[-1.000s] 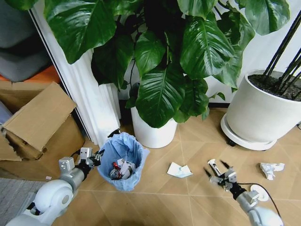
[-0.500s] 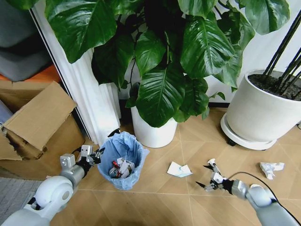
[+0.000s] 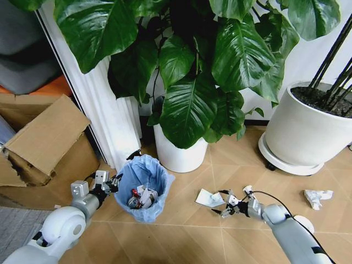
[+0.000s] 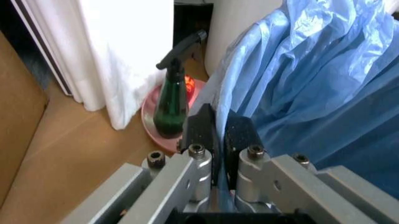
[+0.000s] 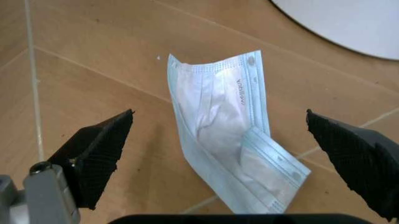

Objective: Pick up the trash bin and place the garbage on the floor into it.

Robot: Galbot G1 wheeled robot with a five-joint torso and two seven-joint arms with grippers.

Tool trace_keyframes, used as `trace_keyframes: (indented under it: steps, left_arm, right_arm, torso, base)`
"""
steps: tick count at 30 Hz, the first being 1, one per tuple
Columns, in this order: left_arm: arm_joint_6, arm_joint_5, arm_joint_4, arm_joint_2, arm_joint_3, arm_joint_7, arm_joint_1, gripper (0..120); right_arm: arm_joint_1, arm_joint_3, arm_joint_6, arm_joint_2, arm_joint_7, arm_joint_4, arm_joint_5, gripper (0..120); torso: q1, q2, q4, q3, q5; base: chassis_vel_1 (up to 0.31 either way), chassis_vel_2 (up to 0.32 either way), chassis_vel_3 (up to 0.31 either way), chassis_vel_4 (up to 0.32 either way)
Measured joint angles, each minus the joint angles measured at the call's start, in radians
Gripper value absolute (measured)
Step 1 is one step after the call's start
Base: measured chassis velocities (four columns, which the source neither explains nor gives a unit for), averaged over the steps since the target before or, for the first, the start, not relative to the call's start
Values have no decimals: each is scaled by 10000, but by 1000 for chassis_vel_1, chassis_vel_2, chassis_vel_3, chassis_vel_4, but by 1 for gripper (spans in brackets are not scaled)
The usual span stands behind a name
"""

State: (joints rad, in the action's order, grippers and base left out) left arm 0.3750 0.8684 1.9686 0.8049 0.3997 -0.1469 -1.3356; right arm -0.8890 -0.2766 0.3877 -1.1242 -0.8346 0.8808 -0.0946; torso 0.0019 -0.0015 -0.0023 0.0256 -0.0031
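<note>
On the tan chevron floor (image 3: 181, 231), two big white plant pots (image 3: 302, 132) stand at the back, with a cardboard box (image 3: 47, 140) off to the left. Before the nearer pot sits the trash bin (image 3: 144, 187), blue-lined, scraps already inside. The left gripper (image 4: 219, 135) is pinched closed on the liner at its rim, a green spray bottle (image 4: 171, 105) just beyond. Near the floor, the right gripper (image 5: 227, 140) is spread wide, empty, straddling a folded pale-blue face mask (image 5: 227, 140). More crumpled paper (image 3: 317, 197) lies far right.
</note>
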Motion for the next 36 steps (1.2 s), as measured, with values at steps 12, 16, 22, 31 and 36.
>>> trace_keyframes:
  steps: [12, 16, 22, 31, 36]
  left_arm:
    - [38, 113, 55, -89, 31, -52, 72, 0]
    - [73, 205, 88, -142, 43, -116, 124, 0]
    - [99, 276, 99, -198, 47, -152, 161, 0]
    - [127, 334, 100, -253, 48, -161, 223, 0]
    - [134, 335, 96, -250, 47, -161, 231, 0]
  right_arm:
    - [414, 459, -1040, -40, 401, -676, 412, 70]
    - [473, 595, -1224, -7, 430, -772, 653, 57]
    - [477, 801, -1416, 0, 439, -956, 900, 34]
    - [502, 979, -1532, -18, 439, -1157, 1017, 1]
    - [539, 975, -1534, -29, 485, -1224, 1017, 0]
  torso:
    - [0, 0, -1, 0, 0]
    - [0, 0, 0, -1, 1]
    - [0, 0, 0, -1, 1]
    - [0, 0, 0, -1, 1]
    - [0, 0, 0, -1, 0]
  base:
    - [0, 0, 0, 0]
    - [0, 0, 0, 0]
    - [0, 0, 0, 0]
    - [0, 0, 0, 0]
    - [0, 0, 0, 0]
